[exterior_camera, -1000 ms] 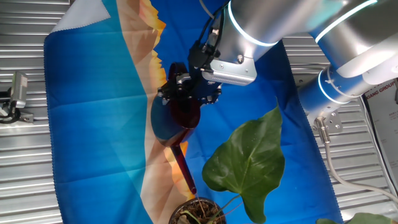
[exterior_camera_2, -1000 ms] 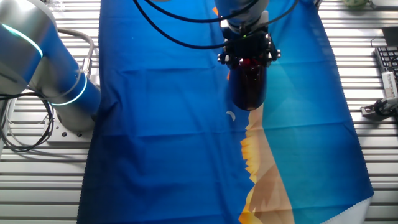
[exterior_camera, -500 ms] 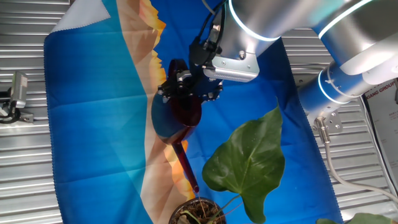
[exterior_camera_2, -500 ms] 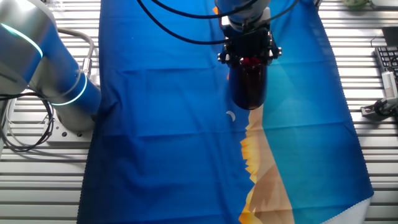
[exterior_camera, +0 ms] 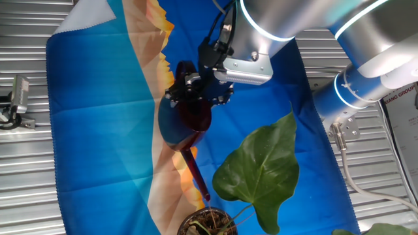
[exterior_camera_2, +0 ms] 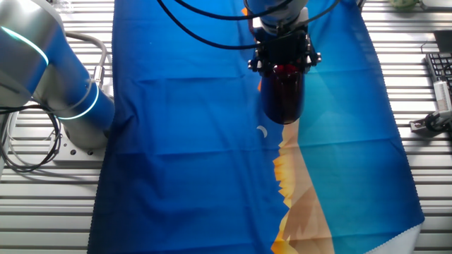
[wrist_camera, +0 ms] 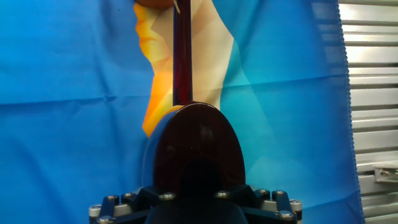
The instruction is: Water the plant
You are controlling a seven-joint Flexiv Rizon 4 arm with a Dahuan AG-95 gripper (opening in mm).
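My gripper (exterior_camera: 196,91) is shut on the dark red translucent watering can (exterior_camera: 194,117) and holds it above the blue cloth. The can's long spout (exterior_camera: 196,173) points down toward the plant's round pot of dark soil (exterior_camera: 208,222) at the bottom edge, its tip just above the rim. A large heart-shaped green leaf (exterior_camera: 261,171) stands right of the spout. In the other fixed view the gripper (exterior_camera_2: 284,60) holds the can (exterior_camera_2: 282,99); the plant is out of view. In the hand view the can (wrist_camera: 198,149) fills the lower middle and its spout (wrist_camera: 181,56) runs up out of frame.
A blue, tan and orange cloth (exterior_camera: 98,117) covers the ribbed metal table (exterior_camera: 26,189). A small metal fixture (exterior_camera: 16,101) sits at the left. The arm's base (exterior_camera_2: 63,92) stands at the cloth's left side in the other fixed view, a keyboard edge (exterior_camera_2: 441,77) at right.
The can has hardly moved, so the spout tip sits about where it was. The plant has not moved.
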